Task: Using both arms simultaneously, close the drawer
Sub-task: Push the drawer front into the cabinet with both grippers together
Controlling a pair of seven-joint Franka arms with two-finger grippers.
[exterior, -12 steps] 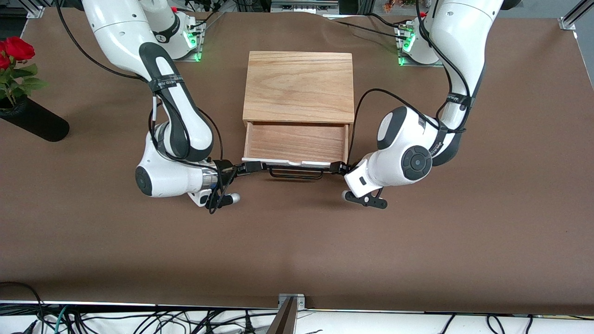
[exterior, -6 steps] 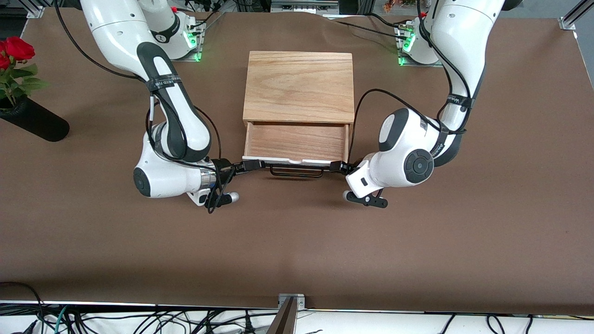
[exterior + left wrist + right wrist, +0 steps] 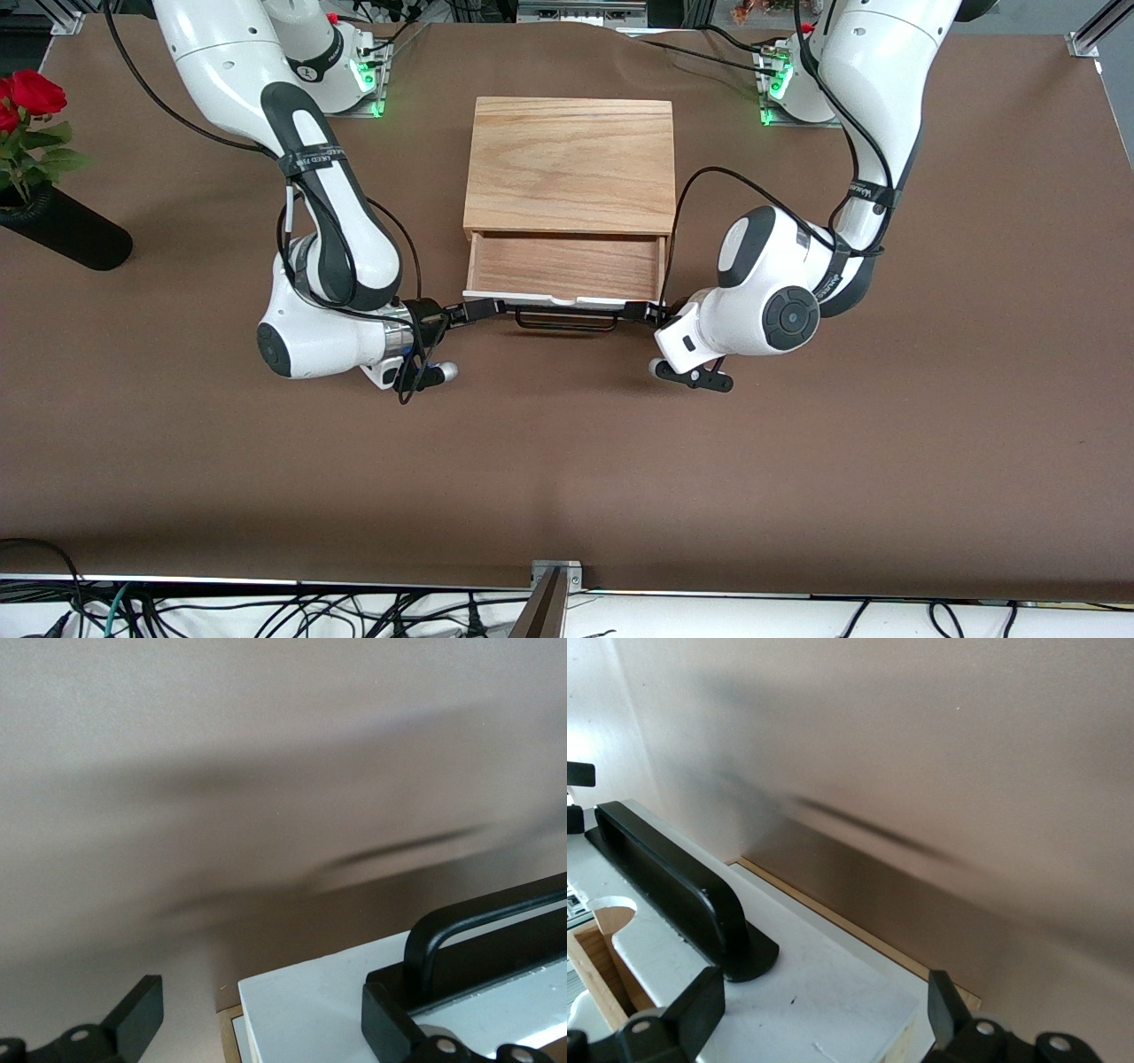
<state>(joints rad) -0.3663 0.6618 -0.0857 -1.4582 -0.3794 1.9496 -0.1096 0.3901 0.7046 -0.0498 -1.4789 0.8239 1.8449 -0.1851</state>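
Note:
The drawer stands partly out of its wooden casing. Its white front panel and black bar handle face the front camera. My left gripper is open at the panel's end toward the left arm's side. In the left wrist view its jaws straddle the panel's corner, beside the handle. My right gripper is open at the panel's other end. In the right wrist view it straddles the panel, next to the handle.
A black vase with red roses lies at the right arm's end of the table. The brown table stretches bare toward the front camera. Both forearms lie low beside the drawer.
The drawer has slid a little into the casing. Both grippers have moved with the front panel toward the casing.

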